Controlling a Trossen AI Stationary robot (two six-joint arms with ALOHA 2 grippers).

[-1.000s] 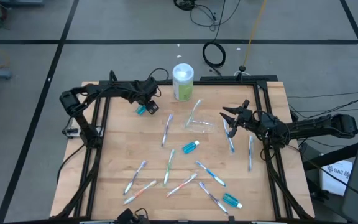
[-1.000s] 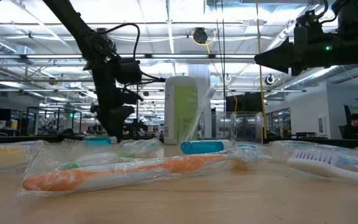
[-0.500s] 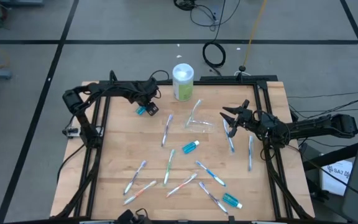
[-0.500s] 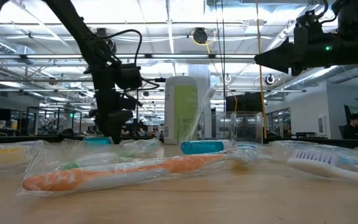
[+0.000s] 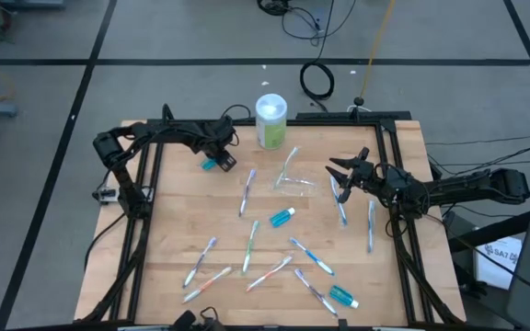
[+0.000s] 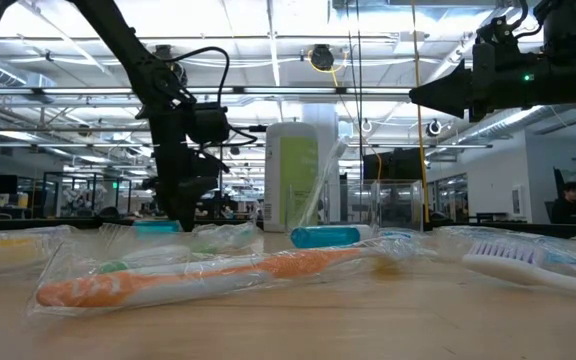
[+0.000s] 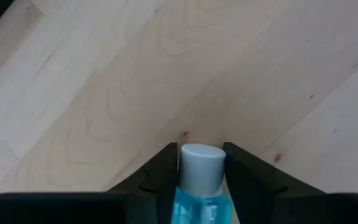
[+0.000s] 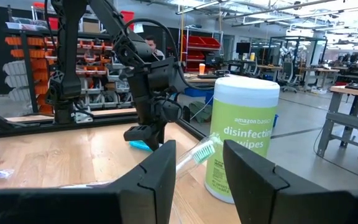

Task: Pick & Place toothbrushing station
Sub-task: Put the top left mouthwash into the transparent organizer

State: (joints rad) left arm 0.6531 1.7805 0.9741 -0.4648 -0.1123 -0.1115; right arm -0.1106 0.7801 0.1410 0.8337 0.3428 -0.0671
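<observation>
gripping a small teal tube (image 7: 199, 198) by its sides, the left hand (image 5: 215, 162) sits low at the far left part of the wooden table (image 5: 173, 234). in the left wrist view its two dark fingers (image 7: 160, 177) press against the tube on both sides, with the white cap (image 7: 201, 167) between the fingertips, about level with their ends, and bare wood ahead of it. the tube lies on the table under the hand, as far as the high view shows.

just beyond that hand toward the table's middle stands a green and white canister of disinfecting wipes (image 5: 270, 120).

the right hand (image 5: 341, 171) hovers above the table on the other side, fingers (image 8: 160, 174) parted about halfway with nothing between them. right ahead of its tips is a clear plastic bag (image 5: 293, 180) with a toothbrush (image 8: 194, 157) leaning up out of it; two more toothbrushes (image 5: 370, 226) lie below and beside this hand's wrist.

a second teal tube (image 5: 282, 217) rests nearer the centre, between the two hands but closer to the right one. a third (image 5: 342, 296) lies at the near edge, well away from both. other wrapped toothbrushes (image 5: 250, 245) are scattered across the near half, one orange-handled (image 6: 208, 274) in the low view.
</observation>
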